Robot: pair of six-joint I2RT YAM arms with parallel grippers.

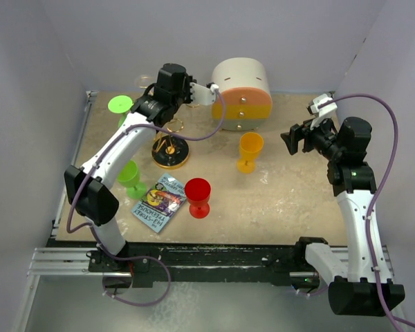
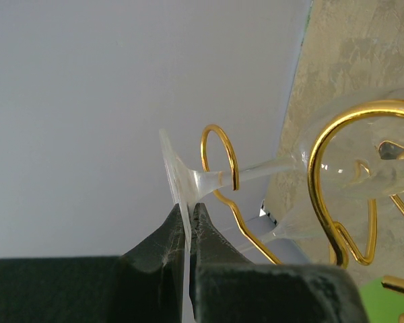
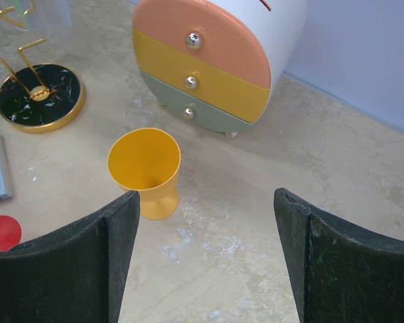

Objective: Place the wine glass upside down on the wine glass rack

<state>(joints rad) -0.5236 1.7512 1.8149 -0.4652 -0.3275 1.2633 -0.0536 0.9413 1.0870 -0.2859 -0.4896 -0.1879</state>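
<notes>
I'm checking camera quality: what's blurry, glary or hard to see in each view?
Left wrist: left gripper soft and dark, clear wine glass fading into the pale wall, wine glass rack wire sharp. Right wrist: right gripper blurred, yellow cup crisp, drawer knobs glinting. Top external: even light, soft shadows.

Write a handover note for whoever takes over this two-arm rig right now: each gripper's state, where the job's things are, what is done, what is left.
Left gripper: shut on the foot of the clear wine glass.
Right gripper: open, holding nothing.
Gold wire wine glass rack with a round black base: stands left of centre in the top view. The glass's stem already sits in one of its loops.
Done: glass lifted and threaded into the rack.
Left: probably let the foot settle on the loop, open the left gripper, draw it back.
</notes>
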